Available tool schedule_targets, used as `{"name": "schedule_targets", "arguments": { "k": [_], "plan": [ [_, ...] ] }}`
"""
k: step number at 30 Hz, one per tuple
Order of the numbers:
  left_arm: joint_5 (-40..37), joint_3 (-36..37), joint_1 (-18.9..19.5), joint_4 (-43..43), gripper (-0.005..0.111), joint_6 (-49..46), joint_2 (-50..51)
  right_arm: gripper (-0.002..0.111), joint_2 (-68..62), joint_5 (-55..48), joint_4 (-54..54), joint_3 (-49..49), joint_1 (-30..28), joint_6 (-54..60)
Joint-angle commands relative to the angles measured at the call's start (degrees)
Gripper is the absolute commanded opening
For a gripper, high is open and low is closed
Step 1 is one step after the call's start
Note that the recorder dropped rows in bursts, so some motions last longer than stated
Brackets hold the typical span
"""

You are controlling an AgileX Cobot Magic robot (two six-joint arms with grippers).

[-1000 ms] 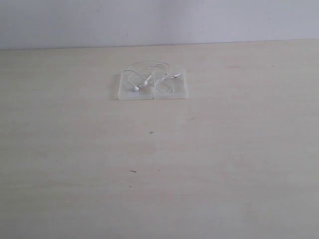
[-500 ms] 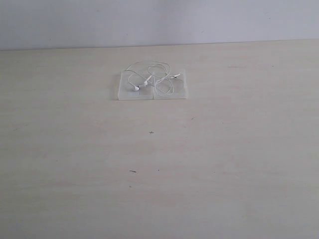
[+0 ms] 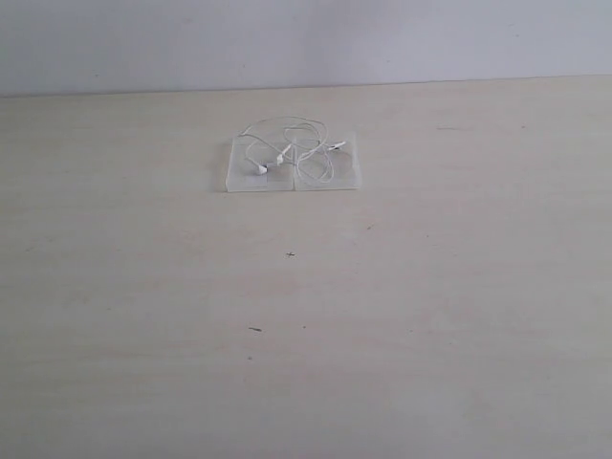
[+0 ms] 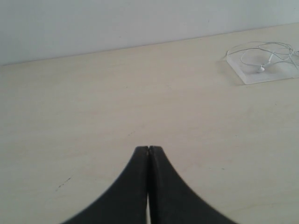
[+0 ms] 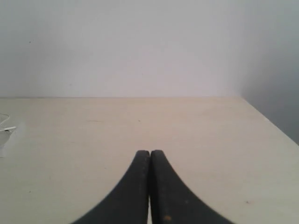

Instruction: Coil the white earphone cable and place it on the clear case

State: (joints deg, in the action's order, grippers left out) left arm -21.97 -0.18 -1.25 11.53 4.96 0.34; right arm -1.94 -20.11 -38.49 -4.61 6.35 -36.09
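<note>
The white earphone cable (image 3: pixel 287 143) lies in loose loops on top of the clear case (image 3: pixel 292 182), at the far middle of the table. One earbud (image 3: pixel 260 169) rests on the case's left half. The left wrist view shows the cable (image 4: pixel 261 55) and a corner of the case (image 4: pixel 247 77) well away from my left gripper (image 4: pixel 148 149), which is shut with nothing in it. My right gripper (image 5: pixel 149 153) is shut and empty too; only a bit of cable (image 5: pixel 8 128) shows at the edge of its view. Neither gripper appears in the exterior view.
The pale wooden table (image 3: pixel 306 316) carries a few small dark specks (image 3: pixel 254 329). A plain light wall (image 3: pixel 306 38) stands behind its far edge. The table's right edge (image 5: pixel 271 122) shows in the right wrist view.
</note>
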Motion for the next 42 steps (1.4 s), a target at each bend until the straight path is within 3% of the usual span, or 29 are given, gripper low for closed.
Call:
{"name": "schedule_targets", "arguments": {
  "k": [1, 2, 4, 7, 21, 42],
  "plan": [
    [0.2, 0.2, 0.0, 0.3, 0.000, -0.1, -0.3, 0.000, -0.1, -2.7, 13.6, 0.3, -0.4, 16.8],
    [0.2, 0.2, 0.0, 0.3, 0.000, -0.1, -0.3, 0.000, 0.3, -2.0, 25.8, 0.3, -0.4, 32.4],
    [0.2, 0.2, 0.0, 0.3, 0.000, -0.1, -0.3, 0.000, 1.5, -2.2, 41.3, 0.3, -0.4, 48.6],
    [0.2, 0.2, 0.0, 0.3, 0.000, -0.1, -0.3, 0.000, 1.9, -1.9, 48.6, 0.3, -0.4, 51.3],
    [0.2, 0.2, 0.0, 0.3, 0.000, -0.1, -0.3, 0.000, 1.9, 0.7, 45.7, 4.6, -0.4, 40.2],
    [0.2, 0.2, 0.0, 0.3, 0.000, -0.2, -0.3, 0.000, 1.9, 0.7, 45.9, 4.6, -0.4, 40.2]
  ]
}}
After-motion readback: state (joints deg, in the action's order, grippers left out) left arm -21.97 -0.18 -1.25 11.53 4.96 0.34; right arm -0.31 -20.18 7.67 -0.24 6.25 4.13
